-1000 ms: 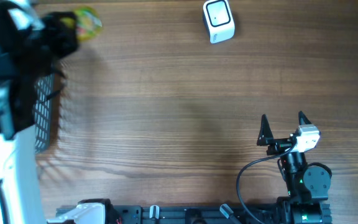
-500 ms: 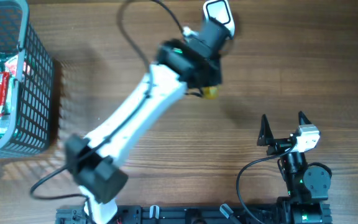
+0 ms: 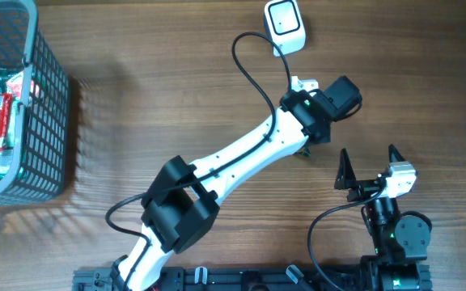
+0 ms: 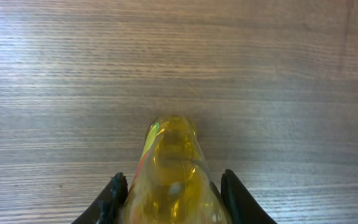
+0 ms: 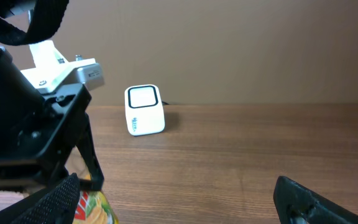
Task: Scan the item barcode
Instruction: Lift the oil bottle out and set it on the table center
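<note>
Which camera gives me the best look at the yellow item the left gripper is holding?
Left wrist: the yellow item sits large in the left gripper. Overhead, the left arm mostly hides it; right wrist catches one corner.

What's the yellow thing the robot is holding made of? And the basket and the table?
Yellow item: probably shiny printed plastic or foil; it glints.
Basket: grey mesh, plastic or coated wire, unclear.
Table: wood or wood-look laminate, matte, grain lines.
</note>
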